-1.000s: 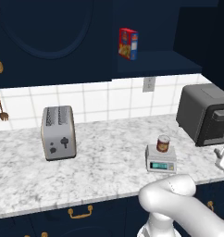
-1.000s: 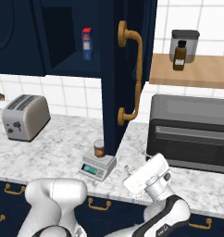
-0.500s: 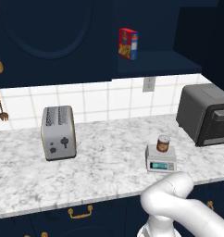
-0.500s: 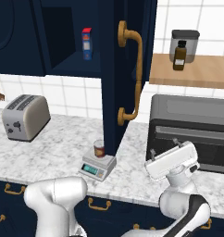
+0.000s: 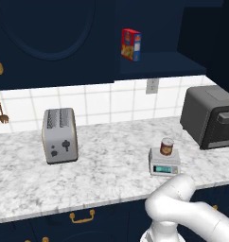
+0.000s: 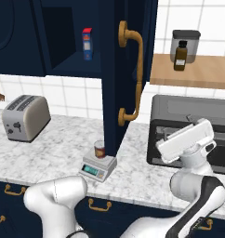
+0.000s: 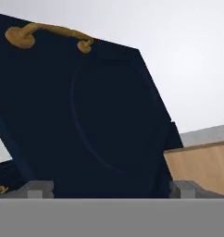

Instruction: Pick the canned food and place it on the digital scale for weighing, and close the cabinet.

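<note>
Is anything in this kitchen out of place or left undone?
The cabinet door stands wide open, jutting over the counter. On its shelf sits a colourful box. The canned food stands upright on the digital scale, as intended. Nothing is spilled or tipped.

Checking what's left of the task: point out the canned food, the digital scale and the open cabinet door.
canned food [image 5: 167,146]: left base view, on its label.
digital scale [image 5: 164,168]: left base view, on its front display.
cabinet door [image 6: 115,69]: right base view, on its navy edge beside the brass handle.
</note>
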Controlling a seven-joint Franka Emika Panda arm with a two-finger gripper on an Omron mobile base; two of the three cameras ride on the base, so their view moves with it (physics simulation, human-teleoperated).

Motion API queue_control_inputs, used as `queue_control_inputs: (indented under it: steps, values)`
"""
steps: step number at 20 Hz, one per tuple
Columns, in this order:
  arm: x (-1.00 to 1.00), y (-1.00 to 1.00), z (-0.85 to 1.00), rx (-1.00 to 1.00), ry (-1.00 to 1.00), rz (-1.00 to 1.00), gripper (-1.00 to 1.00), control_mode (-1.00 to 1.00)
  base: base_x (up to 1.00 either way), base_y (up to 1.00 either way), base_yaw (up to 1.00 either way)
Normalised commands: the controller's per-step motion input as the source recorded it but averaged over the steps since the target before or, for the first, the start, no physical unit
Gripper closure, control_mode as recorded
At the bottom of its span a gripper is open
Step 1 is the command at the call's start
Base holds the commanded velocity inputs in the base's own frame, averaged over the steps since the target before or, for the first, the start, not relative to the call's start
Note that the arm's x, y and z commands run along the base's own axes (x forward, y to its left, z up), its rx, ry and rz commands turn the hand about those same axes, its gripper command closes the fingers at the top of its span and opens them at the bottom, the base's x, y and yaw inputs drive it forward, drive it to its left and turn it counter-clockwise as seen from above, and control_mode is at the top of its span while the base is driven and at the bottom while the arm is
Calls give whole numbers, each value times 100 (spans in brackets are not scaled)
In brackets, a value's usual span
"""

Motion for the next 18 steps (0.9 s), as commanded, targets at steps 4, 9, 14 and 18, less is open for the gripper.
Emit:
queue_control_inputs:
  steps: [4,9,14,18]
  values:
    - [-1,87,100,-32,0,-1,-100,-100,0,0,0]
    - [0,100,94,-39,0,-2,-100,-100,0,0,0]
    - [-6,100,81,-35,0,-4,-100,-100,0,0,0]
    - [-5,100,63,-37,0,-8,-100,-100,0,0,0]
